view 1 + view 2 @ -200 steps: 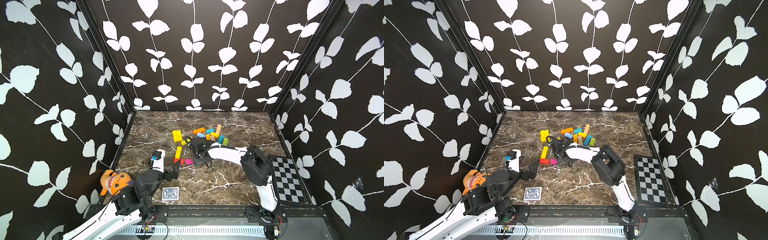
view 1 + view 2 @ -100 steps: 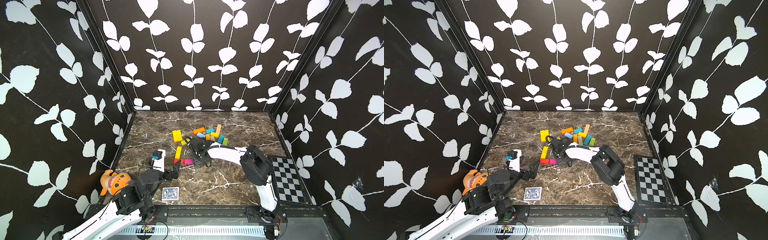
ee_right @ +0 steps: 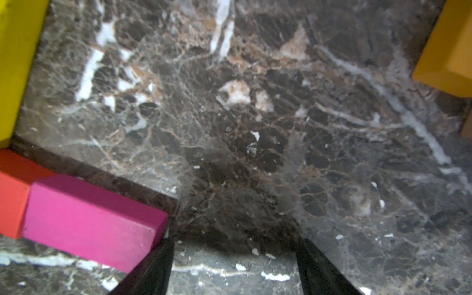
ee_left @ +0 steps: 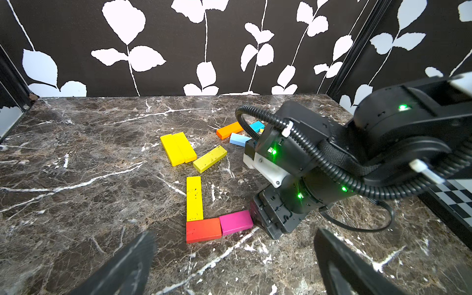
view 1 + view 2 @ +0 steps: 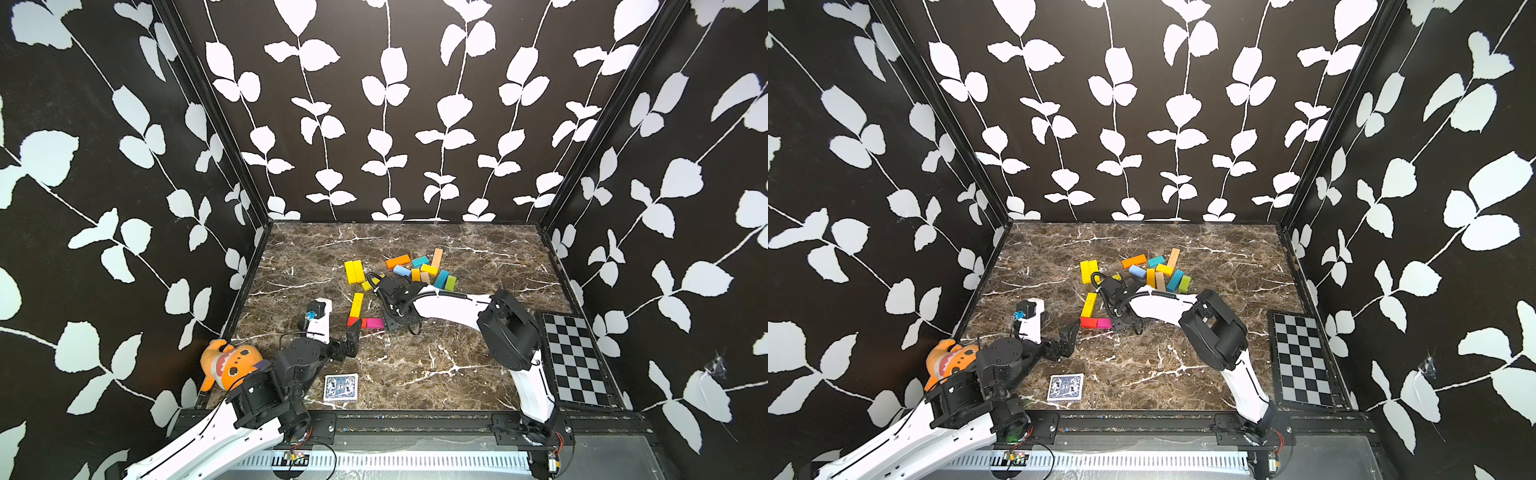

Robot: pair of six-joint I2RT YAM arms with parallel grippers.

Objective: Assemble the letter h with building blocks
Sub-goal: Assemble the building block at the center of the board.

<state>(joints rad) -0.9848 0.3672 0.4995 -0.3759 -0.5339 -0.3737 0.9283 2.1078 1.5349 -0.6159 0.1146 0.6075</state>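
Surface: dark marble table (image 5: 457, 365); spare blocks (image 5: 397, 261) behind
Letter h (image 5: 356, 304): 3 bars joined mid-table
Right gripper (image 3: 233, 245): jaws apart, empty, beside the pink bar (image 3: 89, 224); likely squaring it
Left gripper (image 4: 235, 233): spread wide, idle

The left arm (image 5: 216, 432) lies low, elbow folded. The left gripper (image 4: 235, 236) points forward, its fingers (image 4: 132, 260) spread wide with nothing between them. The right arm (image 5: 449, 305) stretches out long ahead of that gripper, wrist bent down. The right gripper (image 3: 233, 245) points downward, jaws parted and empty.
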